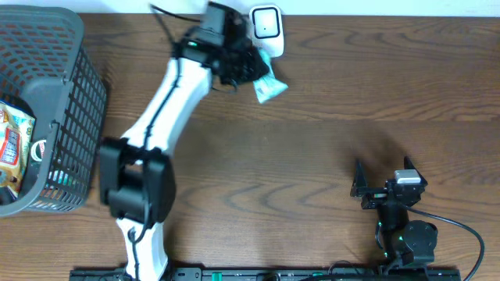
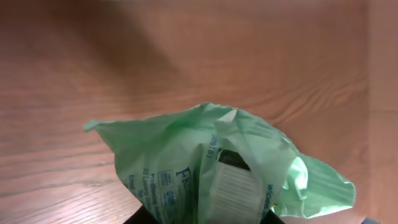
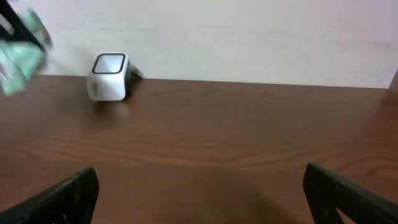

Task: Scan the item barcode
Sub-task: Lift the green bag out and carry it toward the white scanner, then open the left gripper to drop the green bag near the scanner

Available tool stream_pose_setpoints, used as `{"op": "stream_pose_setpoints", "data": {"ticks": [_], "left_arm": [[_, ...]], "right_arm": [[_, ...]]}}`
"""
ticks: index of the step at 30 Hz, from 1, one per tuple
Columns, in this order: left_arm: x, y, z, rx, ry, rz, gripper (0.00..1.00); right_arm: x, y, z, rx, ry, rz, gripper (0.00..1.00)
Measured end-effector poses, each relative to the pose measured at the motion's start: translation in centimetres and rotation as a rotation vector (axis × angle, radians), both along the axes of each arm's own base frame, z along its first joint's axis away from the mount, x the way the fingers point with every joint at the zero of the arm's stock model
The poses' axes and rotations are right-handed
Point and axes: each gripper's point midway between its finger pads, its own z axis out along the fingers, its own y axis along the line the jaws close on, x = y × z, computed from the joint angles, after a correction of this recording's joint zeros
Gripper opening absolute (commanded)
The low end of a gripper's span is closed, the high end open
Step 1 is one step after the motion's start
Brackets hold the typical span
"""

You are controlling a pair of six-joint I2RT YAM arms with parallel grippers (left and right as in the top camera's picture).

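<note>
My left gripper (image 1: 248, 72) is shut on a pale green plastic packet (image 1: 270, 86) at the back of the table, right beside the white barcode scanner (image 1: 266, 27). Up close in the left wrist view, the green packet (image 2: 205, 168) fills the lower frame, with blue print and a white barcode label (image 2: 229, 190) facing the camera; the jaws show only as dark tips at the bottom edge. My right gripper (image 1: 383, 181) rests open near the front right, nothing between its fingers (image 3: 68, 199). The right wrist view shows the scanner (image 3: 109, 76) far off and the packet (image 3: 20, 59) at the left edge.
A grey plastic basket (image 1: 72, 109) holding several snack packets (image 1: 16, 144) stands at the left edge of the wooden table (image 1: 328, 148). A pale wall (image 3: 249, 37) runs behind the table's back edge. The left arm (image 1: 164, 109) stretches diagonally from the front towards the scanner.
</note>
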Motion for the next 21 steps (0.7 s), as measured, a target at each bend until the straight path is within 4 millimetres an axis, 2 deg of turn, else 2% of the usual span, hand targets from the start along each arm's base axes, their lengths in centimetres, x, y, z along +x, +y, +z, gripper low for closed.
{"op": "stream_pose_setpoints", "data": {"ticks": [3,6,9,12,17,19,21], "left_arm": [[-0.4,-1.7,-2.7,0.018,0.033,-0.036,0.31],[-1.0,-3.1,-5.0,0.033,0.065,-0.068,0.49],[-1.7,-4.1,-6.2,0.042,0.086,-0.09,0.63],[-2.0,-4.6,-6.3,0.043,0.089,-0.099,0.7],[-1.7,-3.8,-5.7,0.046,0.073,-0.1,0.73],[-1.1,-3.0,-4.5,0.038,0.049,-0.085,0.73],[-0.4,-1.6,-2.2,0.023,0.006,-0.055,0.72]], "right_arm": [[0.0,0.0,0.0,0.0,0.0,0.0,0.99],[0.0,0.0,0.0,0.0,0.0,0.0,0.99],[0.0,0.0,0.0,0.0,0.0,0.0,0.99],[0.0,0.0,0.0,0.0,0.0,0.0,0.99],[0.0,0.0,0.0,0.0,0.0,0.0,0.99],[0.0,0.0,0.0,0.0,0.0,0.0,0.99],[0.0,0.0,0.0,0.0,0.0,0.0,0.99]]}}
